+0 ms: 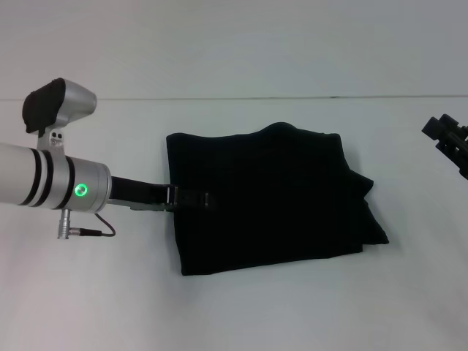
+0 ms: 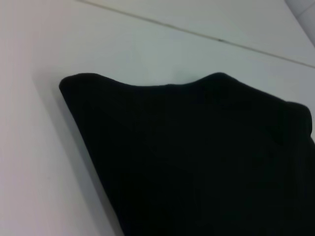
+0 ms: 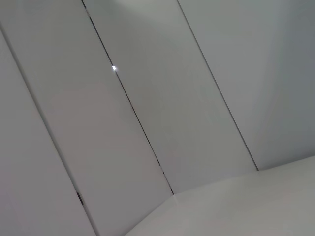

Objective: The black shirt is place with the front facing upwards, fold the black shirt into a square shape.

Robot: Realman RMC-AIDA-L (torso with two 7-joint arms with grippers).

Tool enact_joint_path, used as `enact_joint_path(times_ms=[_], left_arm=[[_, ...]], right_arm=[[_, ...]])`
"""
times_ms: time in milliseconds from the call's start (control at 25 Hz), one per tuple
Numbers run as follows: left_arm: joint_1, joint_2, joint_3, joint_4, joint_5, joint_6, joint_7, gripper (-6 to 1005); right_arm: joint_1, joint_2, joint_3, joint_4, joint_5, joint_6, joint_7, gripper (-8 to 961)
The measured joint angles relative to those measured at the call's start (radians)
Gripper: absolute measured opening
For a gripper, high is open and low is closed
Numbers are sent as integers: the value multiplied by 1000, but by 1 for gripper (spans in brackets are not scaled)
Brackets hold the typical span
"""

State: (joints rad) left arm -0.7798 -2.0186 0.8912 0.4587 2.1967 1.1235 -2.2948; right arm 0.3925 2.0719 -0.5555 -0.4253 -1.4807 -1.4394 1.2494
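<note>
White table (image 1: 241, 314) holds the folded black shirt (image 1: 270, 201); left gripper (image 1: 191, 198) at its edge, fingers' state unclear; only head view shows right gripper (image 1: 447, 139).

I see the black shirt (image 1: 267, 201) plain black, no print showing; the worktop (image 1: 292, 314) white; my left arm (image 1: 44, 183) silver, banded black, glowing green.
</note>
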Motion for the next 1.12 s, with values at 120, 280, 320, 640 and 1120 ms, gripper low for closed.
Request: enact_joint_path(times_ms=[120,280,320,640,1120], left_arm=[[-4,-6,1,0,5,-5,-2,846],[-6,-11,28,-14,6,-35,-4,830],[-7,-12,36,-19,6,-43,-4,793],[-18,-39,106,-22,5,-128,-5,540],[64,-33,72,86,2,-2,4,173]], right_arm=[[-1,1,0,1,0,0,-1,388],[-3,1,0,8,-3,0,-2,389],[-3,1,0,10,-3,-1,-3,390],[-14,0,0,14,-3,-10,-4,393],[-18,3,0,16,-1,-17,2,397]])
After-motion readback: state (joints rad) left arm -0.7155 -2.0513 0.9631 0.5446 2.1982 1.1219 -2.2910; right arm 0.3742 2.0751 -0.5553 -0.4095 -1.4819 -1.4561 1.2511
